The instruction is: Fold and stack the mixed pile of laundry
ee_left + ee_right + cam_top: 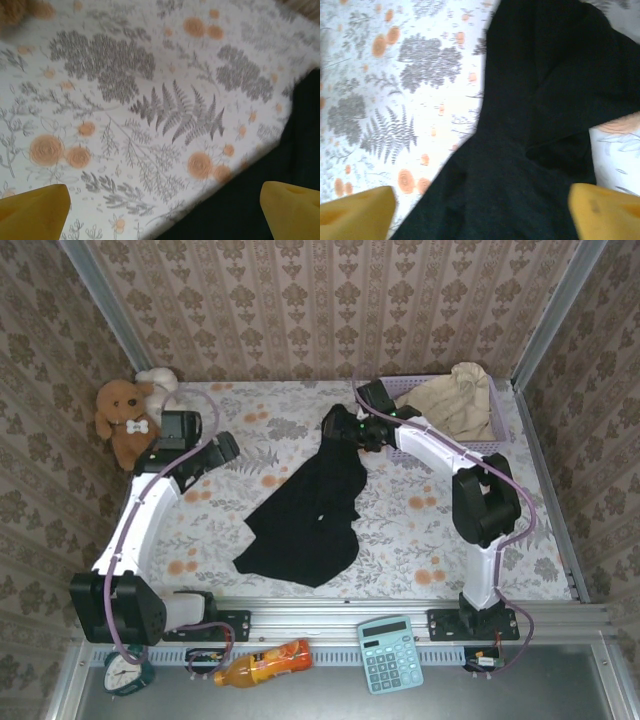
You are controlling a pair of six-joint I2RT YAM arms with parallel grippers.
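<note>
1. Floral tablecloth (420, 510) covers the table, with patterned wallpaper on three sides.
2. Left gripper (226, 447) hangs over the tablecloth. Its yellow fingers (35, 210) are spread wide with nothing gripped between them.
3. Black piece (310, 510) lies crumpled and drawn out long across the middle of the table. In the left wrist view one edge of it runs beneath the right-hand finger, while printed tablecloth shows beneath the left-hand finger and ahead of both.
4. Right gripper (345, 430) is at the far end of the black piece, and its fingers (605, 210) are also spread apart. Dark folds fill the gap between them and run on ahead. I cannot tell whether the tips touch the fabric.
5. Beige piece (455, 400) sits heaped in the basket (410, 382), just behind the right gripper and apart from the black piece.
6. Toys (125, 420) sit in the far left corner, beyond the left fingers.
</note>
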